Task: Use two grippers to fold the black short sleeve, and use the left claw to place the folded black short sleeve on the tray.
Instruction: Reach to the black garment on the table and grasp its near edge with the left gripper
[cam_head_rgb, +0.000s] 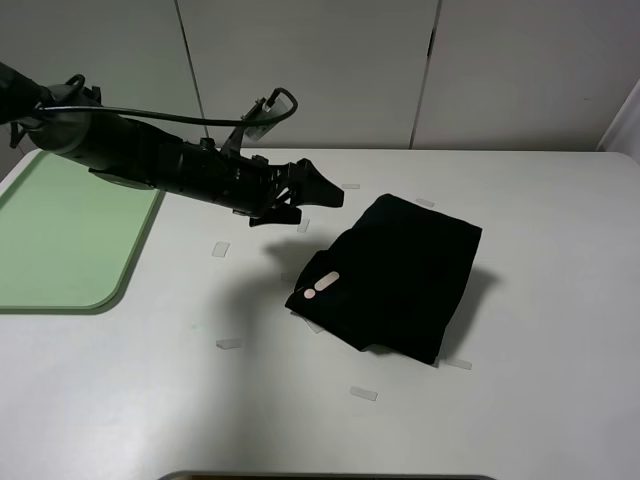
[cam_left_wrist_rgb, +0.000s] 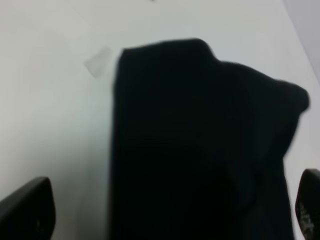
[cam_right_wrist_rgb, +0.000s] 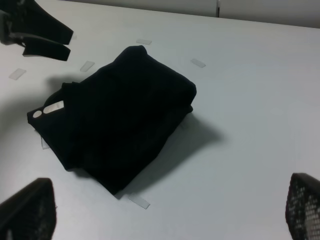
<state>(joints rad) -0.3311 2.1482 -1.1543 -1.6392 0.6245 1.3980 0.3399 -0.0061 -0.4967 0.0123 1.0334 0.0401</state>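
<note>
The black short sleeve (cam_head_rgb: 395, 280) lies folded into a compact bundle on the white table, right of centre, with white printed marks (cam_head_rgb: 322, 285) on its near left corner. My left claw (cam_head_rgb: 320, 203) hovers open just up and left of the bundle, touching nothing. In the left wrist view the cloth (cam_left_wrist_rgb: 200, 140) fills the space ahead of the gripper (cam_left_wrist_rgb: 167, 220), whose fingertips (cam_left_wrist_rgb: 25, 212) stand wide apart. The right gripper (cam_right_wrist_rgb: 165, 215) is open and empty, back from the bundle (cam_right_wrist_rgb: 120, 115); it is out of the high view. The pale green tray (cam_head_rgb: 60, 235) sits bare at far left.
Small strips of clear tape (cam_head_rgb: 221, 249) are stuck on the table around the shirt, one (cam_head_rgb: 363, 393) toward the front. A dark grey edge (cam_head_rgb: 330, 477) shows at the front of the table. Pale panels rise behind it.
</note>
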